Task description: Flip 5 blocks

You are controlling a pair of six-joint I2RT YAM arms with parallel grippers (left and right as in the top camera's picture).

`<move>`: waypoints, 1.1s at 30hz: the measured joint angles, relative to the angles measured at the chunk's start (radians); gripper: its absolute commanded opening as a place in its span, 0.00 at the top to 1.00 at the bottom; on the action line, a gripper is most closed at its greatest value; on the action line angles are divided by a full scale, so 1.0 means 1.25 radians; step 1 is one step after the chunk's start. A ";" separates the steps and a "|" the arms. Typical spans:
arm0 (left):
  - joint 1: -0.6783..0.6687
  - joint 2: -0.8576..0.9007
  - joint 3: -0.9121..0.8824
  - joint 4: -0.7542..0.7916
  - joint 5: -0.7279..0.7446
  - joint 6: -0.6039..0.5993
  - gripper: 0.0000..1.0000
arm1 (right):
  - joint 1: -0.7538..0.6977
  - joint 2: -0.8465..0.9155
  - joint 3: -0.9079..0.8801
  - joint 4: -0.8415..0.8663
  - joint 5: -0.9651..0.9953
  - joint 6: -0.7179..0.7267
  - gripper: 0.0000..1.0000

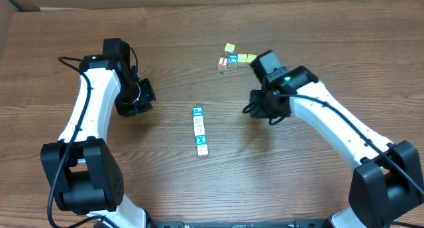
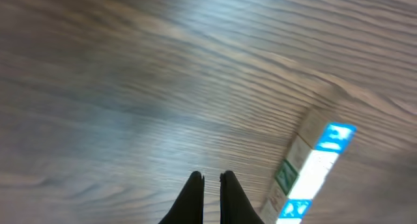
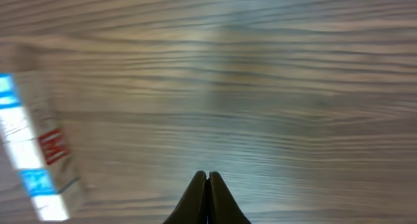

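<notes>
this looks like a robotics lab bench. a wood-grain table fills every view. a white-and-black left arm and right arm stand at its near edge, trailing loose black cables. small alphabet blocks lie on the tabletop.

The overhead camera looks straight down on the whole surface. Each wrist camera sits low and near it; all three share the row of blocks.
</notes>
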State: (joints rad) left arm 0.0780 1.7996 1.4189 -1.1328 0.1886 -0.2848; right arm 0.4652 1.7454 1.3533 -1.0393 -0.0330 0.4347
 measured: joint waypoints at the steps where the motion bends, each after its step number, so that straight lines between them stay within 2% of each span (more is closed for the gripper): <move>1: 0.000 -0.004 -0.001 0.009 0.011 0.008 0.96 | -0.022 0.000 0.001 -0.008 0.006 -0.006 0.92; 2: 0.000 -0.014 -0.004 0.020 0.021 0.018 0.96 | -0.045 0.000 0.002 -0.011 0.010 -0.011 0.84; 4: 0.000 -0.045 -0.007 0.046 0.035 0.028 0.95 | -0.102 0.000 0.009 -0.009 0.018 -0.024 0.58; 5: 0.000 -0.069 -0.008 0.062 0.040 0.031 0.86 | -0.128 0.000 0.012 -0.009 0.021 -0.036 0.43; 6: 0.000 -0.093 -0.008 0.078 0.044 0.040 0.62 | -0.157 0.000 0.016 -0.005 0.027 -0.047 0.00; 7: 0.000 -0.125 -0.008 0.095 0.049 0.042 0.44 | -0.184 0.000 0.017 -0.003 0.030 -0.058 0.00; 8: 0.000 -0.152 -0.007 0.106 0.051 0.045 0.12 | -0.209 0.000 0.018 -0.004 0.033 -0.065 0.00; 9: 0.000 -0.171 -0.007 0.111 0.053 0.045 0.00 | -0.226 0.000 0.018 -0.004 0.034 -0.069 0.00; 17: 0.000 -0.205 -0.005 0.114 0.043 0.045 0.00 | -0.308 0.000 0.018 -0.004 0.039 -0.086 0.00; 33: 0.000 -0.204 -0.005 0.114 0.037 0.045 0.00 | -0.313 0.000 0.018 -0.004 0.039 -0.091 0.00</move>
State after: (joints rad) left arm 0.0780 1.5448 1.4124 -0.9905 0.2352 -0.2279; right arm 0.0734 1.7458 1.3762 -1.0447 0.0154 0.3206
